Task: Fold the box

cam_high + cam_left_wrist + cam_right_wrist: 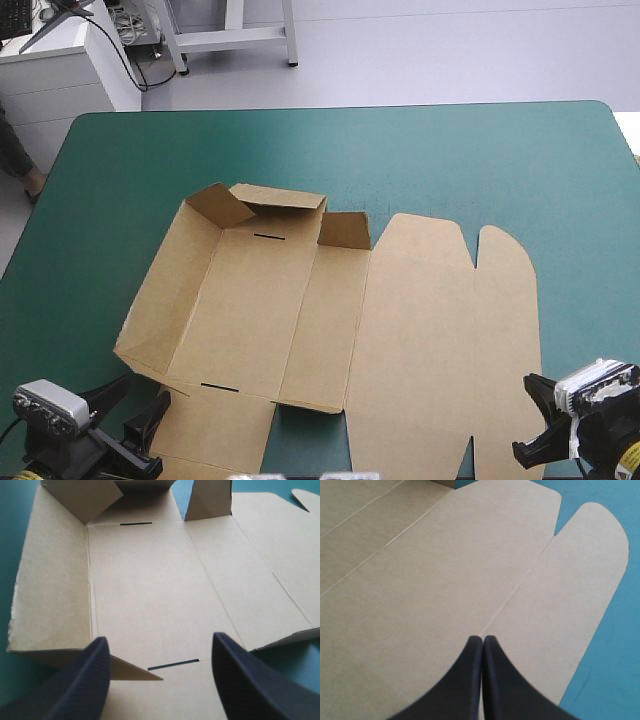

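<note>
The brown box (pixel 260 310) lies in the middle of the teal-green cover, partly formed. Its left wall (pixel 160 290) is raised, and two short flaps (pixel 275 205) stand at the far end. The lid (pixel 440 340), with a rounded side tab (pixel 505 260), lies flat to the right. My left gripper (pixel 140 398) is at the box's near left corner. Its fingers stand open (pixel 160 639) above the near flap and the slot (pixel 173 664), holding nothing. My right gripper (pixel 535 420) sits at the lid's near right corner. It is shut (pixel 483 639) over the fold line beside the tab (pixel 580 580).
Bare teal-green cover (pixel 400 150) stretches from the box to the table's far edge, with a strip on the right (pixel 580 300) beside the lid. A small raised flap (pixel 345 230) stands between the base and the lid.
</note>
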Robot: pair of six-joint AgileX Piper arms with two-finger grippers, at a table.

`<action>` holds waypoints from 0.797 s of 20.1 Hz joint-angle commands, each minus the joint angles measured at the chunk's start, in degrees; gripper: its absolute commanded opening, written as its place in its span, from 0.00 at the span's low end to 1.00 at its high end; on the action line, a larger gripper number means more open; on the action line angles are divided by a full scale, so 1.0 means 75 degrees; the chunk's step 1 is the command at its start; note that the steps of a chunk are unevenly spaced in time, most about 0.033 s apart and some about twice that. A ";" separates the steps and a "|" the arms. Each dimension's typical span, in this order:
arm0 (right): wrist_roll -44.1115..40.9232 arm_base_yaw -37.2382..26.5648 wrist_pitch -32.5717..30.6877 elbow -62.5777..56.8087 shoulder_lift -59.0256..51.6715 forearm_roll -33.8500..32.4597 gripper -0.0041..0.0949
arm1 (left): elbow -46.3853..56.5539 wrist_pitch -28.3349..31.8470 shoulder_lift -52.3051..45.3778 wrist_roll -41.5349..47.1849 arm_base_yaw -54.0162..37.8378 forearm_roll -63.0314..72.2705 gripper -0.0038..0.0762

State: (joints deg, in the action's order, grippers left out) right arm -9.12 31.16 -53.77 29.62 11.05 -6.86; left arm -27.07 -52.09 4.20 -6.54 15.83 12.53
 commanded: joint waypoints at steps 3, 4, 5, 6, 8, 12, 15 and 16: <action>-0.0001 -0.0029 0.1161 -0.0270 0.0008 -0.0063 0.03 | -0.0190 0.0508 0.0123 -0.0011 0.0058 0.0493 0.62; -0.0013 -0.0029 0.1241 -0.0322 0.0008 -0.0051 0.03 | -0.0190 0.0581 0.0123 -0.0042 0.0058 0.0301 0.62; -0.0013 -0.0029 0.1241 -0.0322 0.0008 -0.0017 0.03 | -0.0190 0.0637 0.0123 -0.0042 0.0058 0.0156 0.62; -0.0013 -0.0029 0.1241 -0.0322 0.0008 0.0071 0.03 | -0.0205 0.0755 0.0207 0.0212 0.0058 -0.0199 0.62; -0.0013 -0.0029 0.1241 -0.0322 0.0008 0.0122 0.03 | -0.0375 0.0719 0.0623 0.0914 0.0058 -0.0976 0.62; 0.0001 -0.0029 0.1260 -0.0322 0.0008 0.0267 0.03 | -0.1396 0.0144 0.2393 0.1455 0.0058 -0.2083 0.62; 0.0001 -0.0029 0.1260 -0.0322 0.0008 0.0267 0.03 | -0.2465 -0.0551 0.4077 0.1711 0.0042 -0.2308 0.62; 0.0001 -0.0029 0.1260 -0.0322 0.0008 0.0267 0.03 | -0.2683 -0.0663 0.4462 0.1711 0.0026 -0.2340 0.62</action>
State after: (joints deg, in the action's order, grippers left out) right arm -9.34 31.16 -48.32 25.77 10.51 -4.72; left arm -41.80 -57.67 30.98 5.22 15.83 -4.02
